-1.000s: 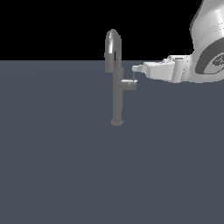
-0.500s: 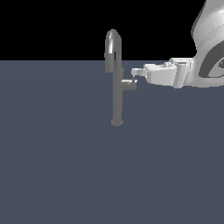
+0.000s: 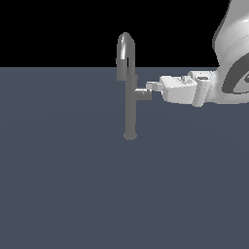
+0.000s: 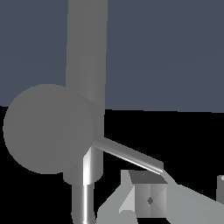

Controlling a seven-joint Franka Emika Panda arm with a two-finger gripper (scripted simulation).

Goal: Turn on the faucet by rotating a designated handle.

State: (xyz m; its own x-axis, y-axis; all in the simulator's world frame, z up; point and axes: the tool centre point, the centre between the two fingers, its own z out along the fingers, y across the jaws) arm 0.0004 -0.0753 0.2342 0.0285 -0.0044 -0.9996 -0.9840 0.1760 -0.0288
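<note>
The faucet [image 3: 130, 109] is a slim grey column with a round base and an arched spout [image 3: 125, 46]. The handle [image 3: 142, 94] is a short stub branching toward the exterior view's right. My gripper [image 3: 150, 86] comes in from that side and sits at the stub's outer end, just above it. In the wrist view the stub's round end [image 4: 48, 129] is close up, and its thin lever rod [image 4: 129, 156] slants toward one of my fingertips [image 4: 148, 200]. The other fingertip [image 4: 221, 188] is far off at the frame's edge. The jaws stand apart with nothing between them.
A flat dark grey-blue floor [image 3: 73, 194] spreads around the faucet base [image 3: 130, 136]. My white arm [image 3: 228, 82] fills the exterior view's upper right. Nothing else is in view.
My gripper has dropped a little toward the handle stub's end. The faucet and handle look the same.
</note>
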